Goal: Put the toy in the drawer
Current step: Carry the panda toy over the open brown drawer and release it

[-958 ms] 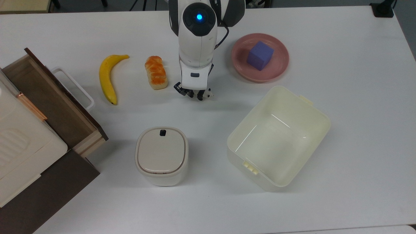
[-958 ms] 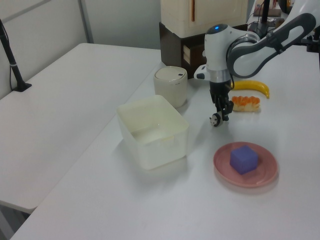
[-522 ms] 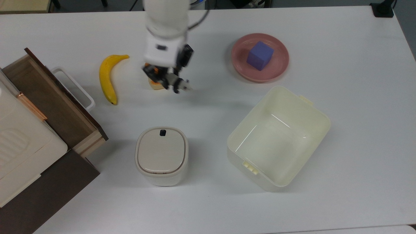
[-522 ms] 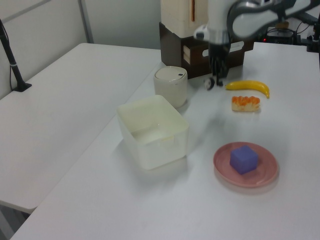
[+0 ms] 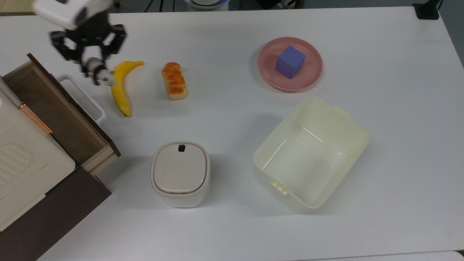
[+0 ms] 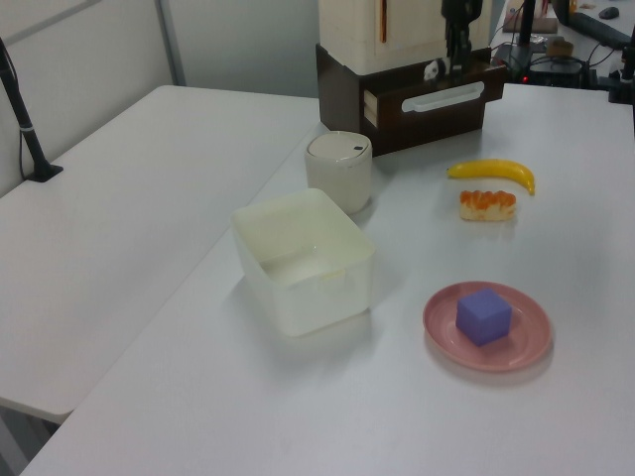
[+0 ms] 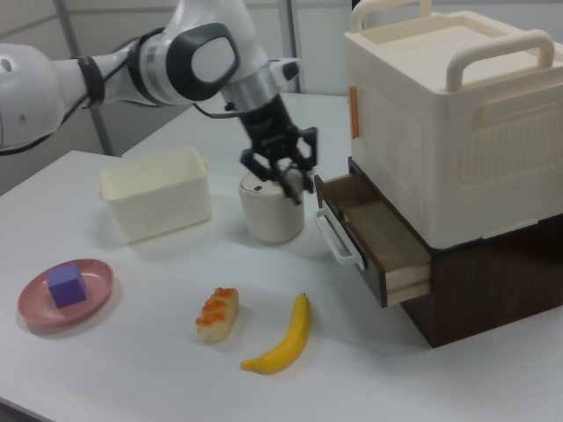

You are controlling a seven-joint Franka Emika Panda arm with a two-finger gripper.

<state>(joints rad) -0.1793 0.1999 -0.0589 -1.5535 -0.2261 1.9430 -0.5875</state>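
Note:
The toy (image 5: 98, 72), a tiny black-and-white panda, hangs in the air with my gripper (image 5: 95, 67) shut on it. In the top view it is over the banana's upper end, just right of the drawer's white loop handle (image 5: 84, 97). The drawer (image 5: 54, 108) stands pulled open, its light-brown inside bare. The right view has the gripper (image 7: 290, 178) and toy (image 7: 296, 185) above the table, left of the drawer (image 7: 380, 234) front. In the left view the toy (image 6: 434, 69) hangs above the drawer's dark front panel (image 6: 437, 101).
A banana (image 5: 119, 88) and an orange-glazed bread loaf (image 5: 174, 80) lie right of the drawer. A pink plate (image 5: 312, 77) holds a purple cube (image 5: 289, 61). A cream bin (image 5: 328, 108) and a lidded beige container (image 5: 180, 173) stand nearer the front. A white box (image 7: 449, 114) tops the cabinet.
My gripper has lifted the toy off the table's middle and carried it past the bread loaf to the top view's left, up to the drawer's handle.

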